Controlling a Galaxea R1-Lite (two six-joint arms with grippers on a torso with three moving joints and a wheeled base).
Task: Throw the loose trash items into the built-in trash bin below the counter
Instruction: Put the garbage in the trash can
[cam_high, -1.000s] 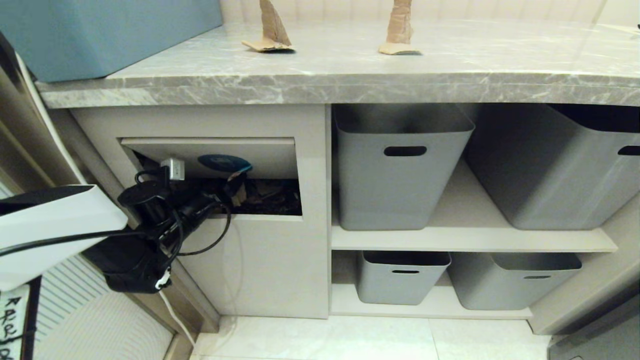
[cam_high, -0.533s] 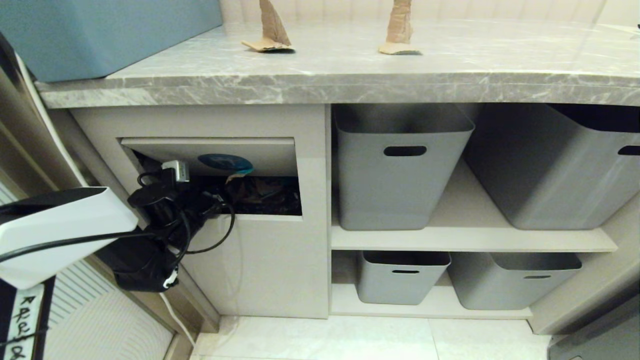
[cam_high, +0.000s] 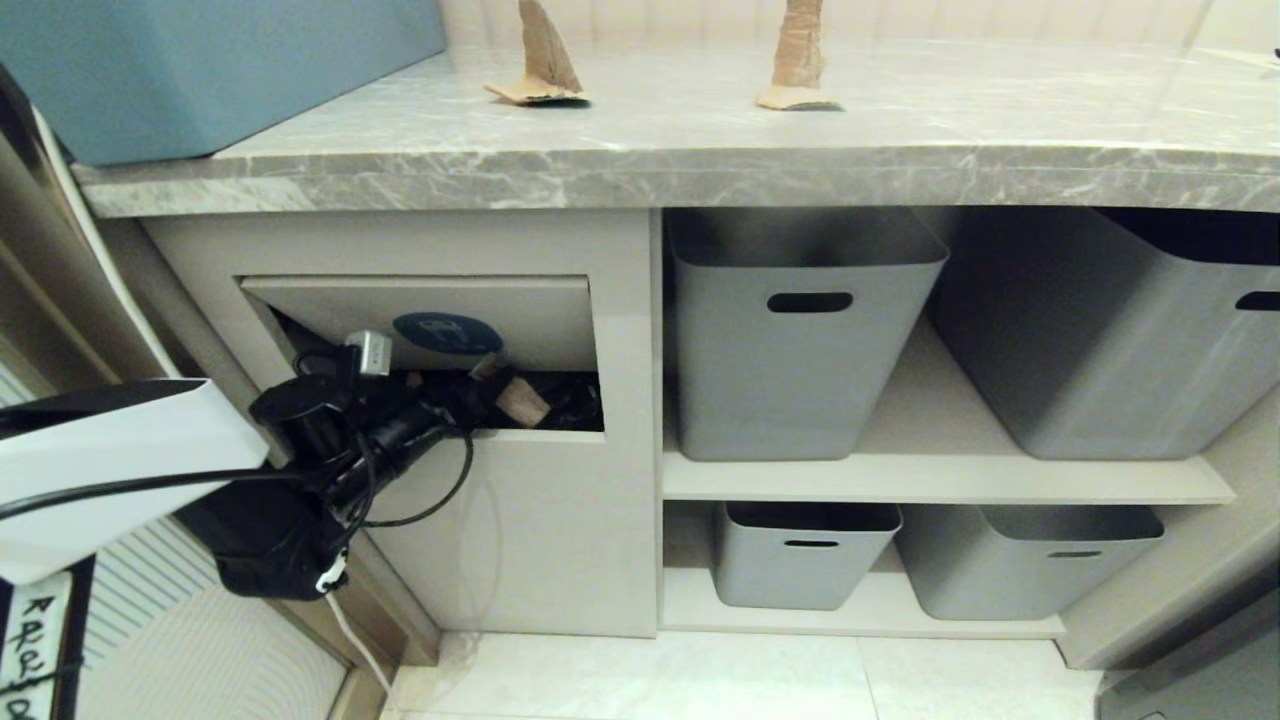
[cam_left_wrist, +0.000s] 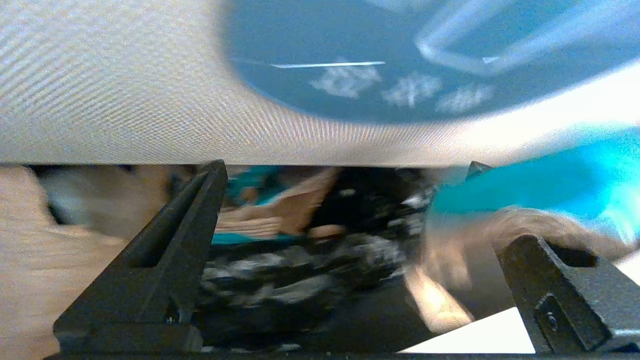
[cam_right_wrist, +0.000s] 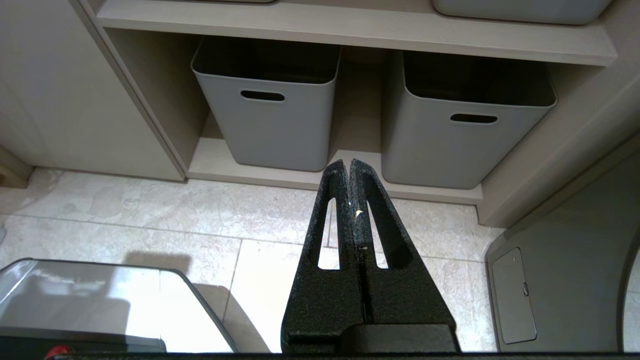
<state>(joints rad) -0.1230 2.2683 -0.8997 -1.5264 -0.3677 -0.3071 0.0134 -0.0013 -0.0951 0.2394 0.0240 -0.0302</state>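
Standing: 2 scraps (cam_high: 535, 60), 4 tubs (cam_high: 800, 330).

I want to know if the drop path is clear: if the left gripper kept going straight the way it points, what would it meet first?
Probably the trash heaped inside the built-in trash bin; the left gripper already points through the opening under the flap.
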